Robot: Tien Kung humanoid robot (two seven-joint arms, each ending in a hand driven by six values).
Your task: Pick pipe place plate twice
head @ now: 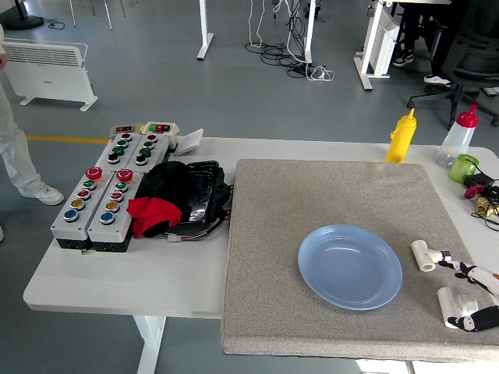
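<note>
Both pipes sit on the mat at lower right: one (426,255) just right of the plate (350,266), the other (454,305) below it. The plate is empty, so neither placement is done. The right hand (475,296), at the right edge, has fingers spread around the lower pipe, not yet gripping.

Plate (350,266): pale blue. Pipe fittings (425,255) (454,305): white. Mat (327,202): speckled grey-brown. Tabletop (117,280): white. Far bottles: yellow (401,136); clear with red cap (458,138). Right hand (475,296): black and white.
</note>
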